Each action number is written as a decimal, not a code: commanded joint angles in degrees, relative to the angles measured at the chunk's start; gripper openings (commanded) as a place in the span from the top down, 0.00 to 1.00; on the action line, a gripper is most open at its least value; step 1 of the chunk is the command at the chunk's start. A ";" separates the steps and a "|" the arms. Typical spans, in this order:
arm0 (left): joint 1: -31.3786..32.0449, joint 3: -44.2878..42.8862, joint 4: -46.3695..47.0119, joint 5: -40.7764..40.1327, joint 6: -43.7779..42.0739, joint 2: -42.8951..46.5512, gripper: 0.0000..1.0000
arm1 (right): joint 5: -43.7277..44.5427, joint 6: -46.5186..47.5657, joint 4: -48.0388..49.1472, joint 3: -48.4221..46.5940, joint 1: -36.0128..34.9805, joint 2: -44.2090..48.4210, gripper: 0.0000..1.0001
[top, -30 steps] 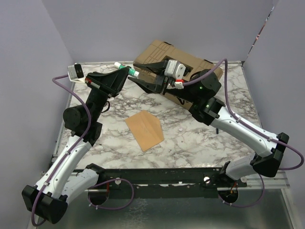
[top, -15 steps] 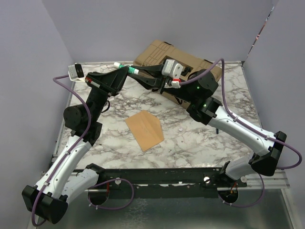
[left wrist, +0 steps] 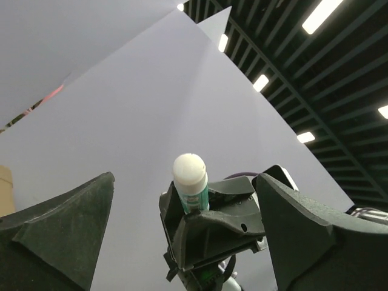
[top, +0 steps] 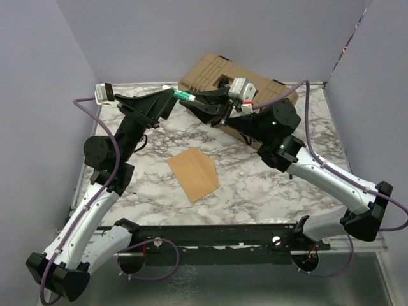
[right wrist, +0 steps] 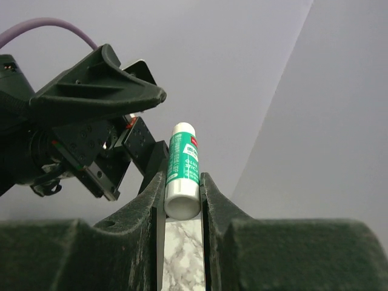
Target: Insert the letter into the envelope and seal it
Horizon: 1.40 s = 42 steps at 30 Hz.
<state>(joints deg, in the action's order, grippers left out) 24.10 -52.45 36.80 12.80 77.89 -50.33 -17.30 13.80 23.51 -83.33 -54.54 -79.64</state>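
Top external first: the envelope [top: 193, 173] is lying flat on the marble table [top: 268, 185], on the arm-base side of the brown plastic case and well apart from it. Both arms are reaching up toward the case's front left corner. The right gripper [top: 193, 101] is pinching a green-and-white glue stick [top: 183, 95] in the air just in front of that corner. The left gripper [top: 171, 97] is sitting right at the stick's other end, pretty much nose to nose with the right one.

Left wrist view (camera is looking up at ceiling lights): its fingers [left wrist: 60, 230] are standing wide apart, one at each side of the frame. Neither is touching anything, so that claw is open. The stick's rounded white end is poking up in the gap between them, held by the right gripper's black tips.

Right wrist view: both fingers [right wrist: 121, 242] are squeezing the stick from either side, so this claw is closed on it. The green label is running away from the camera. The left gripper is hanging just beside the stick's far end, and a strip of marble is showing below.
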 commanded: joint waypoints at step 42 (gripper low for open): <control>-2.39 -5.39 -3.08 25.79 15.30 -10.14 0.36 | -26.12 -20.83 -14.15 4.41 17.77 7.77 1.00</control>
<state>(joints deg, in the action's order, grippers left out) 22.06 -58.26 33.04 36.84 92.60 -60.55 -40.14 -6.07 9.28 -78.32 -37.36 -70.96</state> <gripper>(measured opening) 0.669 0.240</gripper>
